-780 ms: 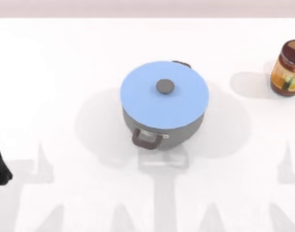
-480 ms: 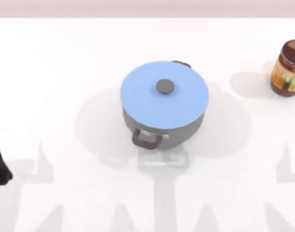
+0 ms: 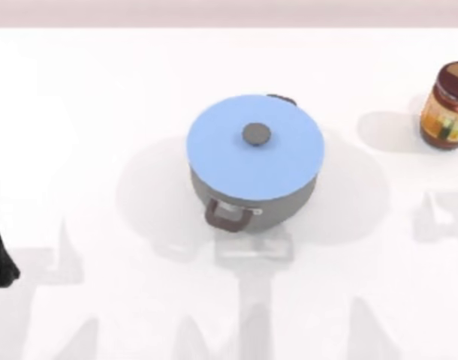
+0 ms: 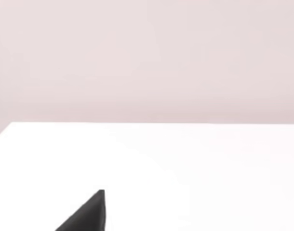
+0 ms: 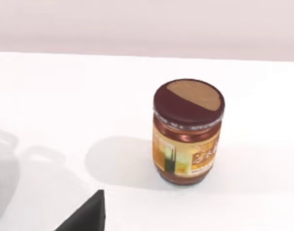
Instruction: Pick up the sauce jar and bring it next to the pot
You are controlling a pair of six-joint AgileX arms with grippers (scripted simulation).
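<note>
The sauce jar [image 3: 446, 106] stands upright on the white counter [image 3: 101, 112] out at about three o'clock from the pot [image 3: 253, 161] — well apart from it, near the right edge, its dark lid on. The pot sits mid-counter with its blue lid [image 3: 255, 146] on. The left arm [image 3: 0, 247] is parked at the left edge, around nine o'clock; neither arm's fingers show plainly — I cannot tell whether they are open or closed.

Sauce jar [image 3: 446, 106] right of pot [image 3: 254, 161]
</note>
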